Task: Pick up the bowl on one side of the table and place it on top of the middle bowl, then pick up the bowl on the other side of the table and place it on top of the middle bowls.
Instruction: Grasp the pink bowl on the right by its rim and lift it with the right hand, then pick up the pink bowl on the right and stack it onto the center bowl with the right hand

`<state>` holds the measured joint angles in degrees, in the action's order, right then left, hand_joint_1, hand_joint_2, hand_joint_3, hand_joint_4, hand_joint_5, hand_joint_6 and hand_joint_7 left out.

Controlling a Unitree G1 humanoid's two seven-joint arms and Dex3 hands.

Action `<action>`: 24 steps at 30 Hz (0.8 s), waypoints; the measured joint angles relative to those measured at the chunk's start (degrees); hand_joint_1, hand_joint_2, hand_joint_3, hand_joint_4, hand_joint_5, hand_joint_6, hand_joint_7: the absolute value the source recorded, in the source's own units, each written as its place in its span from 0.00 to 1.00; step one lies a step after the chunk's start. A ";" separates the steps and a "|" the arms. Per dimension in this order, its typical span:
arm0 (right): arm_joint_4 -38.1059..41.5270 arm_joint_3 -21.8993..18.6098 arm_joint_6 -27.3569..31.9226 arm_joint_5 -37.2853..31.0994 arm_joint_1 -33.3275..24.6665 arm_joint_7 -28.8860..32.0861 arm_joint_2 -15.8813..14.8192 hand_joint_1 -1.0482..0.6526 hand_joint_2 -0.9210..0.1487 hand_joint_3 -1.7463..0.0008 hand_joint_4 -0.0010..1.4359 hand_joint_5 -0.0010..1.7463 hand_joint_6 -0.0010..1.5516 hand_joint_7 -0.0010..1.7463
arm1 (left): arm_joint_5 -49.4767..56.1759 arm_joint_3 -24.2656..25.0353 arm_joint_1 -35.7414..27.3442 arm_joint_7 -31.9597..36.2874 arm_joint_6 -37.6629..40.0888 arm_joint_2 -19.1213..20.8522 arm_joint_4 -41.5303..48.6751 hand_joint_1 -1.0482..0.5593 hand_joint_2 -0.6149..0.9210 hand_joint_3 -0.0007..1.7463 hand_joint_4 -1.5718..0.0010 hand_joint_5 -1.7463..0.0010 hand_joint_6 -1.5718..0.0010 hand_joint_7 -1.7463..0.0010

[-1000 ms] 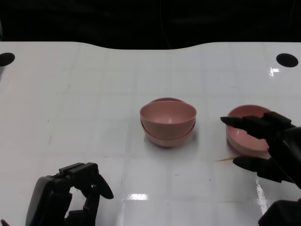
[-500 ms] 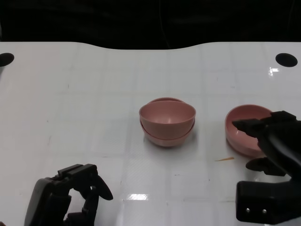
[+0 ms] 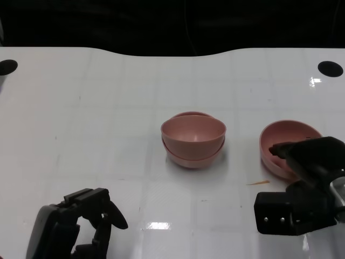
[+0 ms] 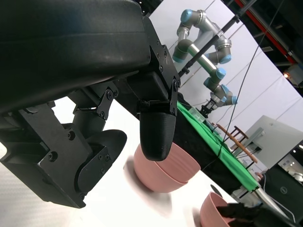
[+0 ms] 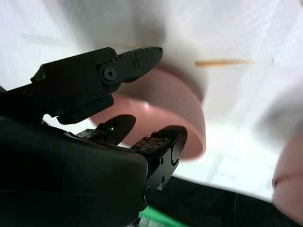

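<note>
Two pink bowls sit stacked [image 3: 193, 139] in the middle of the white table [image 3: 108, 108]; the left wrist view shows the stack [image 4: 165, 168] too. A third pink bowl [image 3: 284, 141] stands alone to the right. My right hand [image 3: 308, 159] reaches over that bowl's near rim. In the right wrist view its fingers [image 5: 135, 61] lie on either side of the bowl's wall [image 5: 163, 106], and a grip is not visible. The bowl rests on the table. My left hand [image 3: 75, 226] hovers at the near left, fingers curled in with nothing in them.
A thin orange sliver [image 3: 257, 183] lies on the table just in front of the right bowl. Dark round holes sit at the far left [image 3: 7, 67] and far right [image 3: 329, 68] corners. The table's back edge meets a black backdrop.
My right hand has turned over and dropped toward the right bowl's near rim, its wrist block now showing. The bowls and left hand have stayed put.
</note>
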<state>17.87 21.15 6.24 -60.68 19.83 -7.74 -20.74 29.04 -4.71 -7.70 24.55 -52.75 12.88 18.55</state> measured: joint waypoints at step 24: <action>4.83 1.55 -16.10 7.32 4.90 24.26 -3.57 0.56 0.10 0.97 0.64 1.00 0.57 0.74 | 0.24 -0.09 0.93 -1.35 0.95 -0.03 -0.49 0.69 0.61 0.86 0.48 0.02 0.50 0.15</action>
<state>22.69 22.69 -9.86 -53.36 24.72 16.52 -24.31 29.28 -4.80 -6.77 23.20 -51.79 12.85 18.06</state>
